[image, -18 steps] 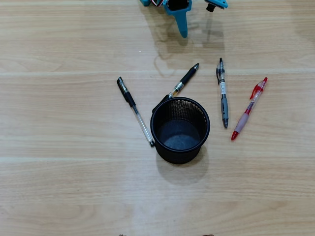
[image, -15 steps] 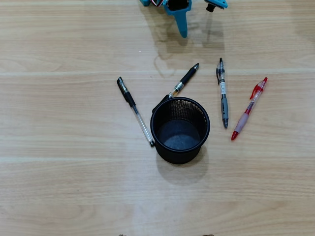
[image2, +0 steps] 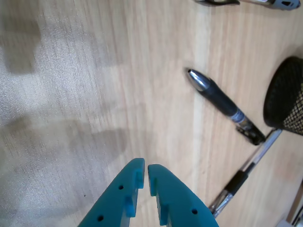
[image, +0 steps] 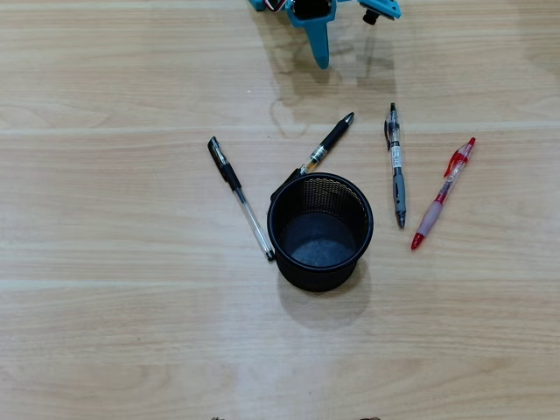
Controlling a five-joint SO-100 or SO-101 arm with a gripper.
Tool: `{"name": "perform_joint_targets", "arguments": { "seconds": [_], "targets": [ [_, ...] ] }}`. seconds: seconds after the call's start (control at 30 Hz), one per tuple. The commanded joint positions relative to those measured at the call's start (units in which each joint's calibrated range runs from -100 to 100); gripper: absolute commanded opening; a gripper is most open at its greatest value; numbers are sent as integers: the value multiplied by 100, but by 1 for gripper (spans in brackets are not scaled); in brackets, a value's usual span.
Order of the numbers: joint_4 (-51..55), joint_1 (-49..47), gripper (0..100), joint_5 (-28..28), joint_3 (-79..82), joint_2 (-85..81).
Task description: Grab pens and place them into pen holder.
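Gripper teal, jaws nearly together with only a thin slit between the tips, nothing held. In the wrist view it hovers over bare wood table, well clear of any pen. In the overhead view only its tip pokes in at the top edge, near centre.

Closest pen to it: black pen, lying diagonal, lower end touching or running just behind the rim of the pen holder. Holder stands upright mid-table; inside looks empty, only the bottom shows.

Other pens, all flat on the table: clear-barrelled pen with black cap just left of the holder, its tip near the holder's wall; grey-black pen right of the holder, roughly vertical in the overhead view; red pen further right, slanted, apart from the grey one.

Progress: none placed, four pens left. Looks like the very start, no grasp begun. Jaws would need to spread before any pick.
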Motion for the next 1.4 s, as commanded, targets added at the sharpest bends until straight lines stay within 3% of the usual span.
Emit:
{"name": "perform_joint_targets", "arguments": {
  "seconds": [0.0, 0.83, 0.93, 0.97, 1.1, 1.27, 1.37],
  "targets": [
    [83, 36, 2, -39, 65, -25],
    [-218, 399, 3, -206, -342, 532],
    [-1000, 584, 3, -698, -1419, 1927],
    [-1558, 657, 3, -923, -2524, 3305],
    [-1773, 931, 9, -1236, -5276, 6255],
    [-20, 1350, 30, -1607, -8771, 9315],
    [1295, 1721, 31, -1952, -10301, 10499]
  ]
}}
